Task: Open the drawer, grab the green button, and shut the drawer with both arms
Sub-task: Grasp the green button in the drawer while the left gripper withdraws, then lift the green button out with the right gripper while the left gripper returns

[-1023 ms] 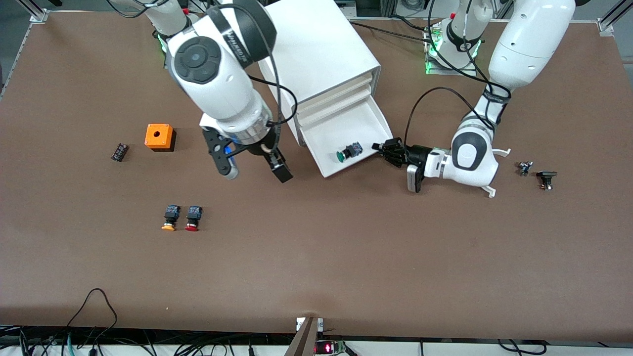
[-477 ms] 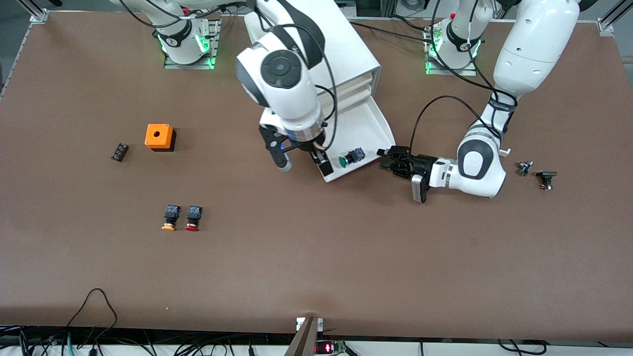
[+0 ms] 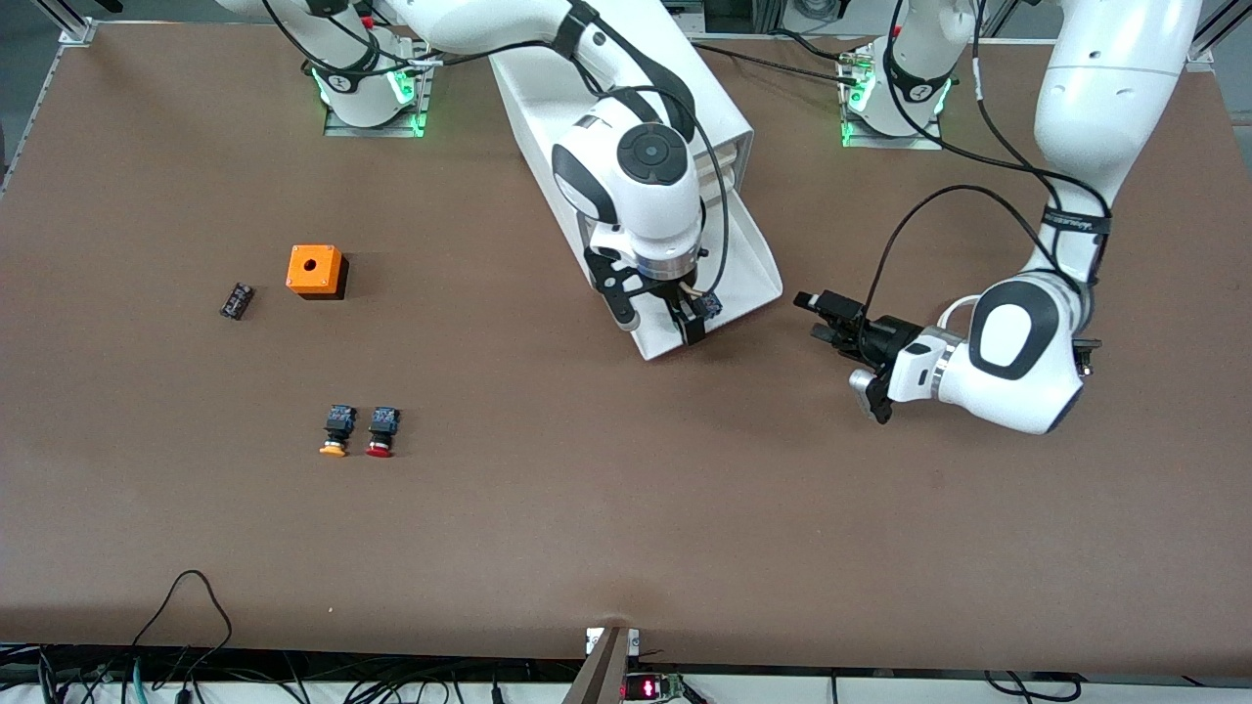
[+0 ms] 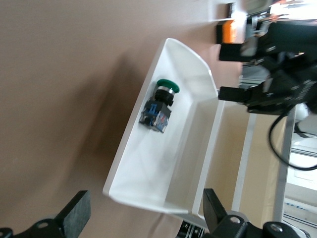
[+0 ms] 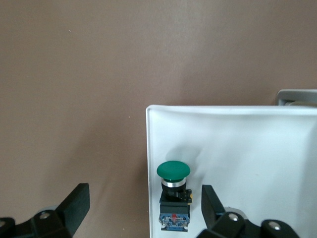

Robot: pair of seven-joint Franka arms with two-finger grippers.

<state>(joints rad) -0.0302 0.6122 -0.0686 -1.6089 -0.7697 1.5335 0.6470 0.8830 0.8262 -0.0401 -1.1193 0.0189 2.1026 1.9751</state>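
Drawer (image 3: 743, 256) is pulled out, lowest of three in the white cabinet (image 3: 626, 88), sitting on the brown desk (image 3: 626, 508). Green-capped button (image 5: 173, 196) lies on its side on the drawer floor, close to the front wall, toward the corner at the right arm's end of the desk. In the front view it is mostly hidden under the right arm; only the black-and-blue body peeks out.

Right hand (image 3: 657, 321) hangs over that front corner of the drawer, fingers apart, one on each side of the drawer's front wall; right wrist view shows the button between the fingertips but not touched. One finger (image 5: 213, 206) is high above the drawer, beside the button body in view, the other is outside over the desk.

Left hand (image 3: 820, 315) is over the desk, near the drawer's front corner at the left arm's end, clear of it. Fingers apart, nothing held.

Elsewhere on the desk: orange box (image 3: 315, 271), and nearer the front camera a yellow-orange button (image 3: 336, 430) and red button (image 3: 381, 431) side by side.
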